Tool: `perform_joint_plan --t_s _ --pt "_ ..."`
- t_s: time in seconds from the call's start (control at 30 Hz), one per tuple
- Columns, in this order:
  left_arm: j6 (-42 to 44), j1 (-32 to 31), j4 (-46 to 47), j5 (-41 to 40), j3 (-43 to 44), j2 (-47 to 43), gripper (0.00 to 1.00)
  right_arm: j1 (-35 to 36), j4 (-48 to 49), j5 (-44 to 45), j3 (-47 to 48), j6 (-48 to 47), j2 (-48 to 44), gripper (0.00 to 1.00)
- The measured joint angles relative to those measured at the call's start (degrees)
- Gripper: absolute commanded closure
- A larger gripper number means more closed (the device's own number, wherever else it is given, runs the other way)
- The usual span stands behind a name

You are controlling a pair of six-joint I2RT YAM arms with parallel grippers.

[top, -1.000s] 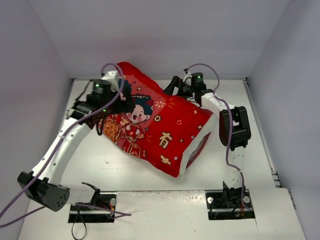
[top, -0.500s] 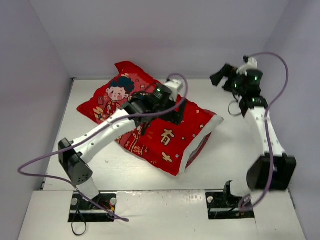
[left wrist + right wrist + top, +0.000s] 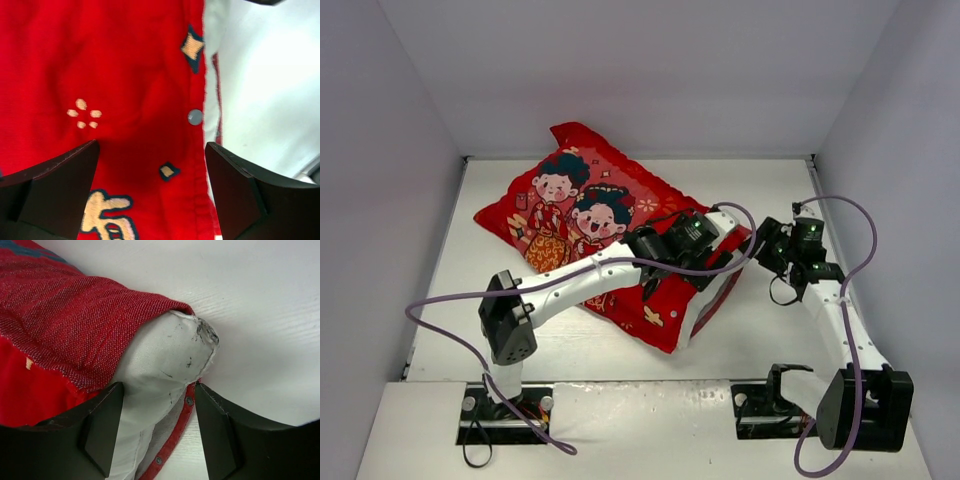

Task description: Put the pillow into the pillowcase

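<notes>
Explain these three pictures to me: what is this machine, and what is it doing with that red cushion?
Two robot arms are bolted at the near edge of the table. One picture looks down from above; the other two come from cameras on each wrist. On the table lies a red pillowcase with a white pillow mostly inside, one corner sticking out. The left hand hangs open above the red cloth, holding nothing. The right hand sits astride that bare corner; whether it grips yet is unclear.
</notes>
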Motion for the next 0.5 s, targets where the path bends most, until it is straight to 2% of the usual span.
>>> perform_joint_plan --t_s 0.3,0.37,0.43,0.47,0.5 --pt "2.47 -0.74 0.02 -5.31 0.0 1.99 0.17 0.22 1.53 -2.23 -0.72 0.22 3.1 0.49" --pt "2.6 -0.81 0.02 -5.62 0.0 2.86 0.17 0.5 2.34 -2.54 -0.7 0.48 4.26 0.53" --pt "2.78 -0.87 0.02 -5.77 0.0 3.34 0.17 0.92 3.32 -2.84 -0.57 0.87 5.35 0.67" --pt "2.89 -0.87 0.04 -5.9 0.0 3.37 0.21 1.4 3.78 -2.99 -0.37 1.25 6.08 0.73" --pt "2.99 -0.94 0.09 -6.23 0.0 3.37 0.26 2.12 4.22 -3.04 -0.02 1.53 6.88 0.86"
